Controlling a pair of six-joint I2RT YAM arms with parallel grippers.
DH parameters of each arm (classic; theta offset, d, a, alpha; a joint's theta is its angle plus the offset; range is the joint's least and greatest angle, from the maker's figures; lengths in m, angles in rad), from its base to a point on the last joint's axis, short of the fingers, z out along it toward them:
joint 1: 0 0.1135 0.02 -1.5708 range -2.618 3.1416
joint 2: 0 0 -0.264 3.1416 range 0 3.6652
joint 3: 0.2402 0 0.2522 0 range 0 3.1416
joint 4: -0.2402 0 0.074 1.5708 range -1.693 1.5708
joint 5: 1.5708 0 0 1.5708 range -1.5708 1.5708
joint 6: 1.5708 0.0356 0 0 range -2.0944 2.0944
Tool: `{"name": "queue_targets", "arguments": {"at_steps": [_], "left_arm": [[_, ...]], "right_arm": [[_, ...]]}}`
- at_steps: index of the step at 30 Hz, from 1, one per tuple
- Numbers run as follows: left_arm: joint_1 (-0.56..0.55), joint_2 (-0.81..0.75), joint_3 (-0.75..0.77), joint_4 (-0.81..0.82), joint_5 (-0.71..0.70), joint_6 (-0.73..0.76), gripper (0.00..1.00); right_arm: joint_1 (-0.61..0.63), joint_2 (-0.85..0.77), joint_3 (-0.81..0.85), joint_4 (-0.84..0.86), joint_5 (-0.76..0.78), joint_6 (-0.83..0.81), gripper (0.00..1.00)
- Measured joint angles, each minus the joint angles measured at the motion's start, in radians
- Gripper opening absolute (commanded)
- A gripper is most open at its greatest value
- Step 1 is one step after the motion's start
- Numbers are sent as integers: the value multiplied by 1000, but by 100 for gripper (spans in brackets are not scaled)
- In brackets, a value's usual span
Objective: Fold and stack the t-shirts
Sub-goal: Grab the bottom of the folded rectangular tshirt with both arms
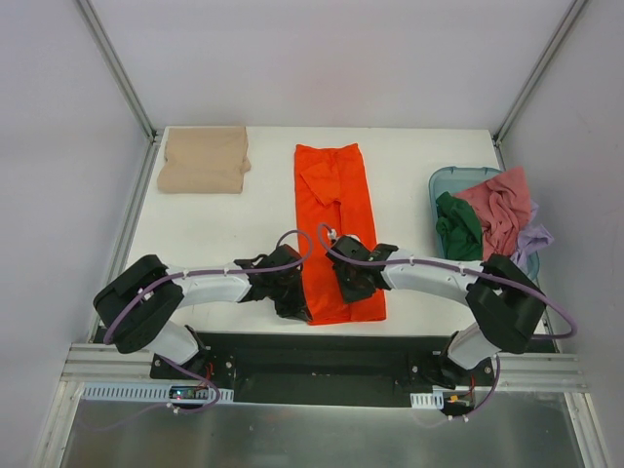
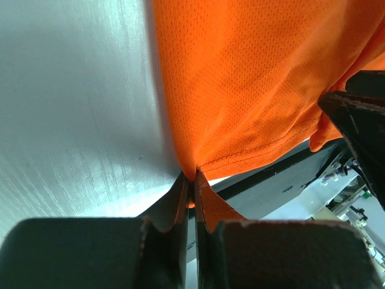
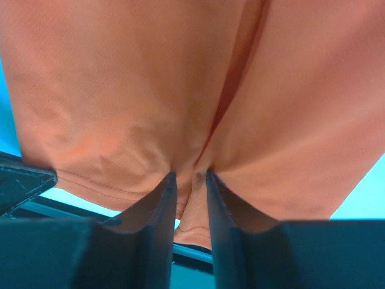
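The left gripper (image 2: pixel 192 180) is pressed together on the hem corner of the orange t-shirt (image 2: pixel 252 78); the right gripper (image 3: pixel 190 179) is opening, letting go of the cloth at the shirt's middle, just above the hem. To fold well, I judge both should lift level and carry the hem straight ahead with equal tension, so the edges meet square. The left arm (image 1: pixel 210 285) and right arm (image 1: pixel 434 278) lie low, elbows outward, wrists turned inward; the shirt stretches away ahead of them

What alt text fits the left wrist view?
The left gripper pinches the hem of an orange t-shirt, its jaws closed on the cloth. The shirt fills the upper right; the white table lies to the left.
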Motion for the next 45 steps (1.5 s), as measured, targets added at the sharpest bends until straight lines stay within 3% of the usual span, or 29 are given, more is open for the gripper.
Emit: {"name": "queue_targets", "arguments": {"at_steps": [2,5,9,15,20,25,30,35,40,45], "left_arm": [[0,-6,-5,0,0,0,0],[0,-22,-17,-2,-1,0,0],[0,-32,-24,-8,-1,0,0],[0,-35,-26,-10,-1,0,0],[0,-37,-26,-11,-1,0,0],[0,-37,-26,-11,-1,0,0],[-2,-38,-26,-12,0,0,0],[-6,-39,-26,-15,0,0,0],[-6,-39,-26,-15,0,0,0],[-6,-41,-29,-15,0,0,0]], "right_arm": [[0,6,0,8,-8,7,57],[0,-8,0,16,-13,-10,71],[0,-135,-16,26,-8,-46,98],[-22,-509,-151,37,19,-57,96],[-112,-654,-297,-36,23,15,97],[-196,-682,-417,-71,-41,88,72],[-213,-655,-454,-33,-108,143,60],[-219,-656,-496,15,-125,183,58],[-219,-636,-507,75,-132,192,38],[-221,-600,-515,129,-150,198,26]]}}
